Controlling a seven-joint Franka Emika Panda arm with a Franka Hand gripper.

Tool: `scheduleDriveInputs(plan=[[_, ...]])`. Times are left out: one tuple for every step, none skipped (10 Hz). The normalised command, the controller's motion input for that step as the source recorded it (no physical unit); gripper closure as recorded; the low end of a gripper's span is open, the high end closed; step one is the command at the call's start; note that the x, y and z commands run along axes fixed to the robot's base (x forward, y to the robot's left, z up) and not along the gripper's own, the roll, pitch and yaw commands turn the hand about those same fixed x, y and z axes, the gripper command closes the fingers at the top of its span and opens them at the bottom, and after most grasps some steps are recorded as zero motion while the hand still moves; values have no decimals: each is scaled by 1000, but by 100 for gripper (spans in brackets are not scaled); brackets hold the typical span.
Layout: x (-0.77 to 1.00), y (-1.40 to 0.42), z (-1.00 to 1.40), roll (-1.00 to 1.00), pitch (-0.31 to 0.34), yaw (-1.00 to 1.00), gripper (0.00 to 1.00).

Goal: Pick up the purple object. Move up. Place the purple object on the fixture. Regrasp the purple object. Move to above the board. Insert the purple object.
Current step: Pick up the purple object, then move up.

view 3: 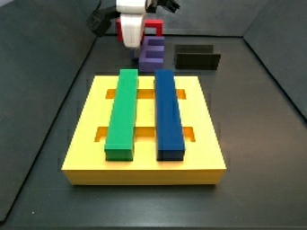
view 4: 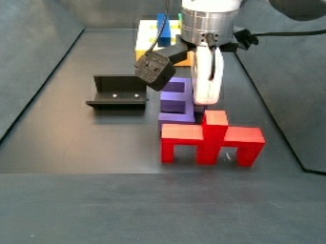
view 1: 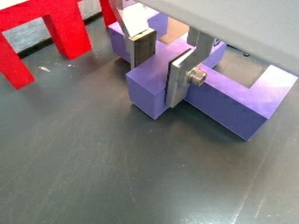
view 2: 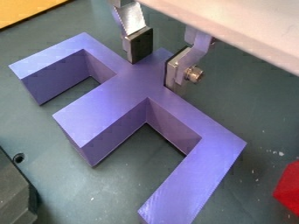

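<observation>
The purple object (view 2: pixel 128 109) lies flat on the dark floor; it also shows in a wrist view (view 1: pixel 233 92) and in both side views (view 3: pixel 153 51) (view 4: pixel 176 100). My gripper (view 2: pixel 158 58) is down on it. Its fingers (view 1: pixel 181 77) straddle one narrow arm of the piece, and the pads sit against its two sides. The fixture (view 4: pixel 117 92) stands beside the piece, apart from it, and shows in both side views (view 3: pixel 198 58). The yellow board (view 3: pixel 84 135) bears a green bar (view 3: pixel 122 112) and a blue bar (view 3: pixel 168 112).
A red cross-shaped piece (view 4: pixel 211 143) stands on the floor right beside the purple object; it also shows in both wrist views (view 1: pixel 47 39) (view 2: pixel 288 188). Dark walls enclose the floor on the sides.
</observation>
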Motion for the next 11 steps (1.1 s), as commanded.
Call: scheduleDriveInputs(plan=[[0, 0, 0, 0, 0, 0, 100], [0, 0, 0, 0, 0, 0, 100], [0, 0, 0, 0, 0, 0, 100], [0, 0, 0, 0, 0, 0, 100], [0, 0, 0, 0, 0, 0, 100], [0, 0, 0, 0, 0, 0, 100], [0, 0, 0, 0, 0, 0, 100], [0, 0, 0, 0, 0, 0, 100], [0, 0, 833, 0, 0, 0, 100], [-82, 78, 792, 9, 36, 30, 100], [-112, 68, 703, 11, 55, 24, 100]])
